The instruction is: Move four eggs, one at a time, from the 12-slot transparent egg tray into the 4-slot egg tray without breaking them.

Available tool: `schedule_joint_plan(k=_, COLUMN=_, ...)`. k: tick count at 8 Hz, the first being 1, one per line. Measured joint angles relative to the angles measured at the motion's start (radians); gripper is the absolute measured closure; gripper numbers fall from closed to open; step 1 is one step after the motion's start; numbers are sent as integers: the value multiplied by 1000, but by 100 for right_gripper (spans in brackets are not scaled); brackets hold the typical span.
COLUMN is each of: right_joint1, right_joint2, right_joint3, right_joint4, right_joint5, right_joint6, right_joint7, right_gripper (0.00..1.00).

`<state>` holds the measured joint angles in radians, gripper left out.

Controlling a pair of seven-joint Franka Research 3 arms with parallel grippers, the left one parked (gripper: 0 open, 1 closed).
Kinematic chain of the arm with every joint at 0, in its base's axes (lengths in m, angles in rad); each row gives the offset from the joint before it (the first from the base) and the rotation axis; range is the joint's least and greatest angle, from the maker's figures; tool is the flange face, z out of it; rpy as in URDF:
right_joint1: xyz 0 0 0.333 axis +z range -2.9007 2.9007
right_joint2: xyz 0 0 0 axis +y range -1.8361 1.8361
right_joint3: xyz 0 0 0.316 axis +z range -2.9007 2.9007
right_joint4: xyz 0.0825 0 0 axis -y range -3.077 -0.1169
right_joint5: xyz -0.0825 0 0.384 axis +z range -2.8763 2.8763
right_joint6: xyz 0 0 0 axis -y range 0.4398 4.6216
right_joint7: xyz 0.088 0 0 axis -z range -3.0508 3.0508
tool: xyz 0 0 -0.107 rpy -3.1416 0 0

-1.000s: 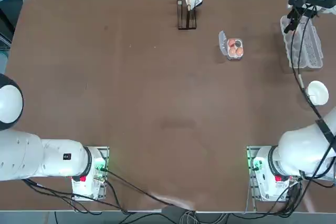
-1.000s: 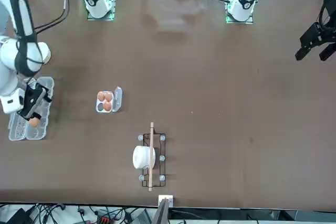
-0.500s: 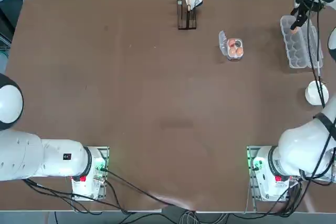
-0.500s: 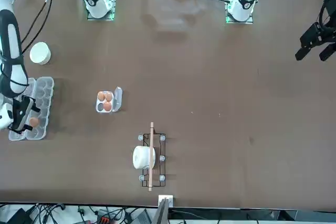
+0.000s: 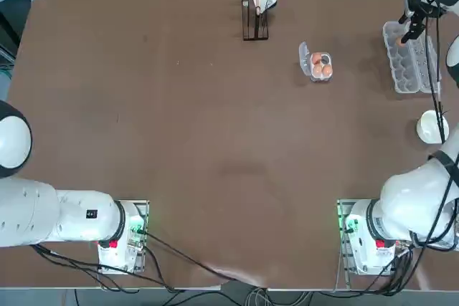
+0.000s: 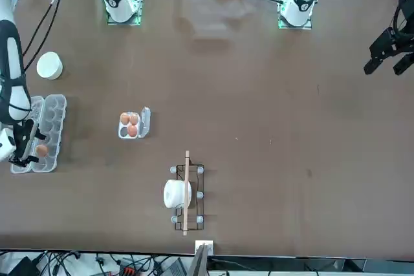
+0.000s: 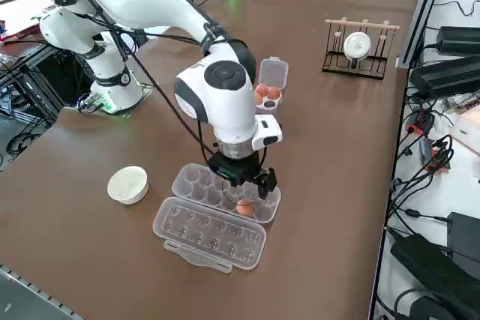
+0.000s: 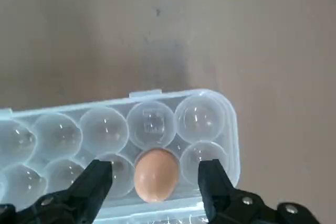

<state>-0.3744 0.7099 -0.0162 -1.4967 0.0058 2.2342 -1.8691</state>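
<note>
Hovering over the far right corner of the brown desk (image 5: 215,141), the right arm carries its end effector (image 8: 156,178) above the 12-slot transparent egg tray (image 7: 225,189), whose clear lid (image 7: 210,233) lies folded open beside it. Fingers (image 8: 94,182) spread wide and empty, they flank the last egg (image 8: 156,174), which sits in a cup near one end of the tray, in the row beside the lid hinge. The 4-slot egg tray (image 5: 320,66) waits well apart toward the desk's middle, three eggs (image 5: 320,64) seated and one cup bare. A white bowl (image 5: 432,127) stands near the long tray. Doing this well likely means lowering straight down with the egg centred between the pads, keeping the fingertips clear of the cup walls, closing gently, then lifting vertically before travelling.
</note>
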Motion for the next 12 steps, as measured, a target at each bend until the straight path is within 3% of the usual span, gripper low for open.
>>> schedule_joint_plan(k=7, right_joint1=-36, right_joint2=79, right_joint3=8, right_joint4=46, right_joint5=0, right_joint6=21, right_joint7=-50, right_gripper=5)
schedule_joint_plan(k=12, right_joint1=-38, right_joint2=92, right_joint3=14, right_joint4=47, right_joint5=-5, right_joint6=32, right_joint7=-62, right_gripper=26)
